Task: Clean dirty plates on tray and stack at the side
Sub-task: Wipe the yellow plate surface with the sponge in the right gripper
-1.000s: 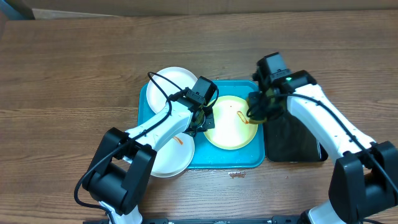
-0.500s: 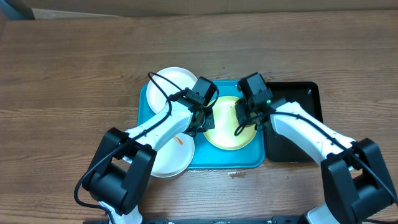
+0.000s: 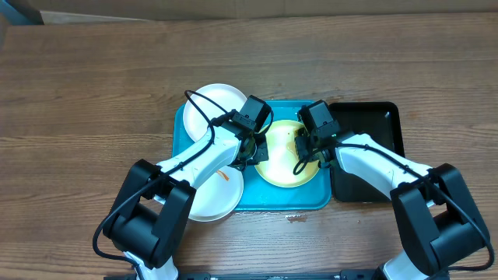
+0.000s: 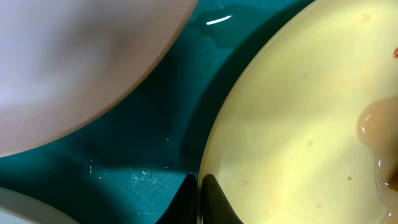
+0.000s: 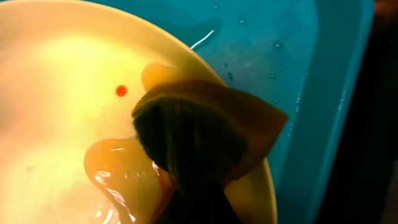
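**Both claws on the yellow-green plate**

Brown wood-grain table fills the overhead view, and the turquoise tray sits in the middle of it with a smaller black tray just beside its right edge.

The yellow-green plate lies flat inside the turquoise tray, right of centre. The upper white plate overhangs the tray's far left corner. The lower white plate overhangs the near left corner and carries a small orange smear near its inner edge.

The left gripper reaches in from the left. Its two dark fingertips are pressed almost together, one on each side of the yellow-green plate's left rim, so the claw is closed down on that rim. A strip of wet tray floor separates this rim from the upper white plate in the left wrist view.

The right gripper sits over the plate's right half. Its jaws are closed on a brown-orange sponge, which hides the fingertips in the right wrist view. The sponge rests on the plate just inside the right rim, with the tray's floor and the black tray beyond it. A thin orange pool of sauce spreads on the plate beside the sponge, and one red dot sits a little farther in.
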Controlling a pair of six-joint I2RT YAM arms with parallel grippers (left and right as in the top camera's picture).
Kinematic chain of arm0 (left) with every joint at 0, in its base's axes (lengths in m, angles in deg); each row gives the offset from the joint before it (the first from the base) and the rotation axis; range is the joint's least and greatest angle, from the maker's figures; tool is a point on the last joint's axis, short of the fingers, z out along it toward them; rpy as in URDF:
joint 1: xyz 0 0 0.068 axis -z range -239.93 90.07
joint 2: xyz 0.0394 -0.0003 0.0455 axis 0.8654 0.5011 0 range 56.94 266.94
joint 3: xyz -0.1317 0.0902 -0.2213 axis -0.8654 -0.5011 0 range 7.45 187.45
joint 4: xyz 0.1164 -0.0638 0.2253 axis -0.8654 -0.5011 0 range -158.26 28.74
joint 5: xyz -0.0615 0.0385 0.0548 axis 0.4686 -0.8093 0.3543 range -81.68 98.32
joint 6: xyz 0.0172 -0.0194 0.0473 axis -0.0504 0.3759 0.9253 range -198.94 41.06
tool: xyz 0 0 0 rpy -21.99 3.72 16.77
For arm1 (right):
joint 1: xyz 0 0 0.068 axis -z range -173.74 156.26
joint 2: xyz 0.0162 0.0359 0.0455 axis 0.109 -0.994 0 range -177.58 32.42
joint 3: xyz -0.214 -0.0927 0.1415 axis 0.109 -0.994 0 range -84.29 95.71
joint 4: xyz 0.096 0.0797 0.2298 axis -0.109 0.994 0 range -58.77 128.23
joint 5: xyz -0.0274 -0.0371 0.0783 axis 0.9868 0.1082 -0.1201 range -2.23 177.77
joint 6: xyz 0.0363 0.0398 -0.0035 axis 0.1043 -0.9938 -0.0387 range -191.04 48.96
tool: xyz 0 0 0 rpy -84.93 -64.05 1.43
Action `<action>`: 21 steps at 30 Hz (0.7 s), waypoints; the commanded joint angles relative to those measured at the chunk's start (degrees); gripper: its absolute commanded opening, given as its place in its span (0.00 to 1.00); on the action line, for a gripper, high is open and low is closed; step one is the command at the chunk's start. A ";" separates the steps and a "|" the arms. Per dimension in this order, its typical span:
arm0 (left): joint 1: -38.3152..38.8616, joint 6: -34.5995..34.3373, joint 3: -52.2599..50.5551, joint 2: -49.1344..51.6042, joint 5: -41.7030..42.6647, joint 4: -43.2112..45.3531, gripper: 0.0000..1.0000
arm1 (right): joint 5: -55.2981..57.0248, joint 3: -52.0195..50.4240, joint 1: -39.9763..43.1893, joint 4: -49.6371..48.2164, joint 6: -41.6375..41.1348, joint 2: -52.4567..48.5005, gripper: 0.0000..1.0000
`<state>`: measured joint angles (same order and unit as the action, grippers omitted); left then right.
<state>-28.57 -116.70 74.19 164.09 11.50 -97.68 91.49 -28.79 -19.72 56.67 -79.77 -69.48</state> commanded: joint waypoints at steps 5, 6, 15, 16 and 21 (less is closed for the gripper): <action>-0.22 0.52 0.17 0.76 1.29 -0.44 0.04 | -21.00 0.50 -0.33 1.20 4.74 -2.69 0.04; -0.20 0.52 0.17 0.76 1.31 -0.42 0.04 | -21.00 0.83 -0.33 1.73 4.74 -2.69 0.04; -0.20 0.52 0.17 0.76 1.29 -0.42 0.04 | -22.91 11.65 0.98 11.21 9.73 -2.14 0.04; -0.20 0.52 0.17 0.76 1.31 -0.42 0.04 | -22.88 13.40 1.09 12.68 10.82 -2.14 0.04; -0.22 0.52 0.17 0.79 1.29 -0.83 0.04 | -12.79 17.66 1.40 16.76 13.35 -2.19 0.04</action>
<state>-28.90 -116.48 74.19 164.09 11.74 -98.27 72.17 -12.35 -18.85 72.93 -68.58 -71.85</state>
